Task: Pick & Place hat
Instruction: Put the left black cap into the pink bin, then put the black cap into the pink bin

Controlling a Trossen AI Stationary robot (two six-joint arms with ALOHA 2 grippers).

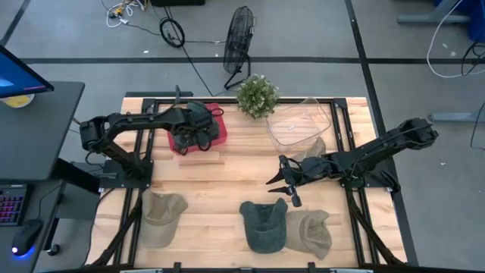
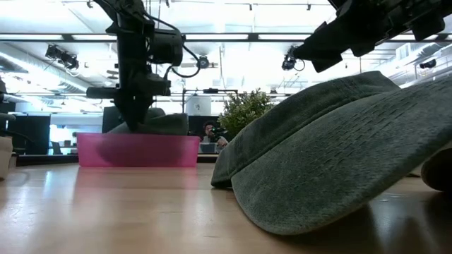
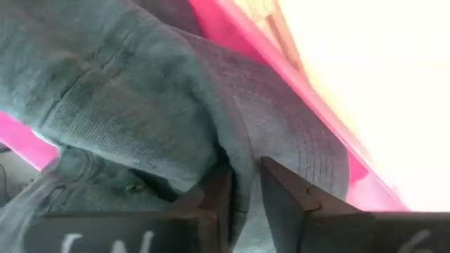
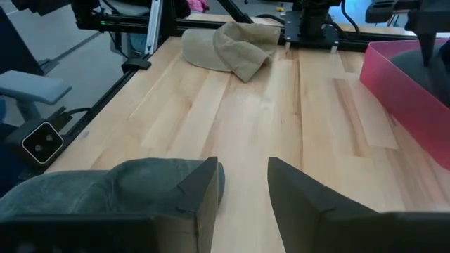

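A pink bin [image 1: 216, 129] stands at the table's far left, and it also shows in the low view [image 2: 138, 149]. My left gripper [image 1: 193, 135] reaches down into it and is shut on a grey hat [image 3: 119, 91], whose top shows above the bin's rim [image 2: 161, 123]. My right gripper [image 1: 286, 186] is open and empty above the table's middle right. Its fingers [image 4: 242, 190] stand just beyond a second grey cap [image 1: 264, 225], which lies on the table. A tan hat [image 1: 163, 216] lies at the near left and another [image 1: 312, 233] at the near right. My left gripper pinches the grey hat between its two fingers at the fold where the crown meets the brim [image 3: 242, 165]. The fingers come from above, pointing down into the bin. The hat sits inside the pink bin [image 3: 232, 28], with the crown to one side of the fingers and the brim [image 3: 302, 140] to the other.
A clear plastic tub [image 1: 299, 121] stands at the far right with a tan hat [image 1: 312, 148] at its near side. A potted plant [image 1: 258, 95] stands at the far edge. Bare wood [image 1: 227, 178] lies between the bin and the near hats.
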